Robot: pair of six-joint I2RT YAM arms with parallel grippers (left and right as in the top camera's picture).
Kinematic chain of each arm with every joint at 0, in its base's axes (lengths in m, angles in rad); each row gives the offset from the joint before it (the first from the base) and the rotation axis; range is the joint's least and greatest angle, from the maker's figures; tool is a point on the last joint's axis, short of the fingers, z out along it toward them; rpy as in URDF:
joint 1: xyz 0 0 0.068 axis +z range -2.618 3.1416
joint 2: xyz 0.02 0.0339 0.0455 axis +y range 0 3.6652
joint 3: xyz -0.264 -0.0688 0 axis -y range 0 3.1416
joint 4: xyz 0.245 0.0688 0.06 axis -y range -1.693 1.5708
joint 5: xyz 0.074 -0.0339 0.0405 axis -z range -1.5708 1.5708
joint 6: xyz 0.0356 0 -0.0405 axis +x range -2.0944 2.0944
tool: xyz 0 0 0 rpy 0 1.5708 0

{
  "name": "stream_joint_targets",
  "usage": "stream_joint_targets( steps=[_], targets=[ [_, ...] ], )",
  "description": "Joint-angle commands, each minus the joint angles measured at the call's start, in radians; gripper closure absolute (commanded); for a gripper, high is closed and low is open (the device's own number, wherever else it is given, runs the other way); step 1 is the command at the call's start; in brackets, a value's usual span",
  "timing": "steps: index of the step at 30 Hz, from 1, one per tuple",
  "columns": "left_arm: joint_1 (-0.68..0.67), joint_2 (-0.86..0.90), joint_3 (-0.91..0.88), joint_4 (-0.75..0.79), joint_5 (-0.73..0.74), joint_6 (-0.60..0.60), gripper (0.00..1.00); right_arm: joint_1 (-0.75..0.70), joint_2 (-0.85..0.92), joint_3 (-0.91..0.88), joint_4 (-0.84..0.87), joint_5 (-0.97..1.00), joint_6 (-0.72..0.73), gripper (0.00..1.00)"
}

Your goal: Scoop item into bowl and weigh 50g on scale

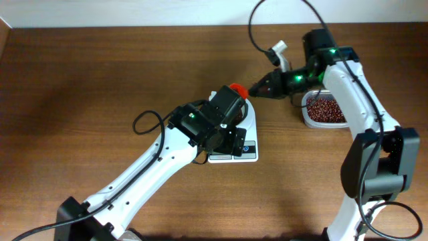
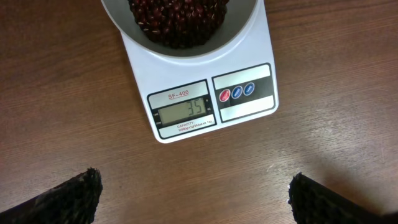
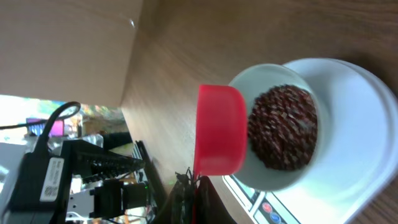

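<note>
**Scale reads 35, red scoop moving at the bowl**

The white bowl [image 2: 239, 25] sits on the white scale [image 2: 146, 68], at the opposite end of the platform from the display [image 2: 183, 112], which shows 35. There's a dark reddish heap of beans [image 2: 177, 18] piled in the bowl. The scale lies flat on the wooden surface [image 2: 62, 93], roughly mid-table in the overhead view.

The left end effector [image 2: 202, 200] hangs over the surface just in front of the scale's display end. Its fingers [image 2: 68, 199] are spread wide with nothing between them.

The right end effector [image 1: 255, 88] reaches in from the right and is clamped on the handle of a red scoop [image 3: 219, 130]. In the right wrist view the scoop's cup is right at the bowl's rim, overlapping its edge beside the heap. I can't tell if there's anything in the scoop, since only its red outside shows.

A clear plastic tub [image 1: 326, 110] with more beans in it stands off to the scale's right, under the right arm and not touching the scale.
</note>
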Motion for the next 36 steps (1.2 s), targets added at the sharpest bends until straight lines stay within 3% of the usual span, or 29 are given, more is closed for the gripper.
stream_joint_targets(
  steps=[1, 4, 14, 36],
  targets=[
    [-0.004, 0.006, 0.013, -0.001, -0.014, -0.009, 0.01, 0.043, -0.009, 0.02, 0.005, 0.138, -0.007, 0.96],
    [-0.004, 0.006, 0.013, -0.001, -0.014, -0.009, 0.01, 0.059, -0.022, 0.058, -0.016, 0.163, -0.008, 0.96],
    [-0.004, 0.006, 0.013, -0.001, -0.014, -0.009, 0.01, 0.201, -0.114, 0.1, -0.007, 0.572, -0.072, 0.96],
    [-0.004, 0.006, 0.013, -0.001, -0.014, -0.009, 0.01, 0.251, -0.114, 0.1, 0.032, 0.58, -0.093, 0.96]
  ],
)
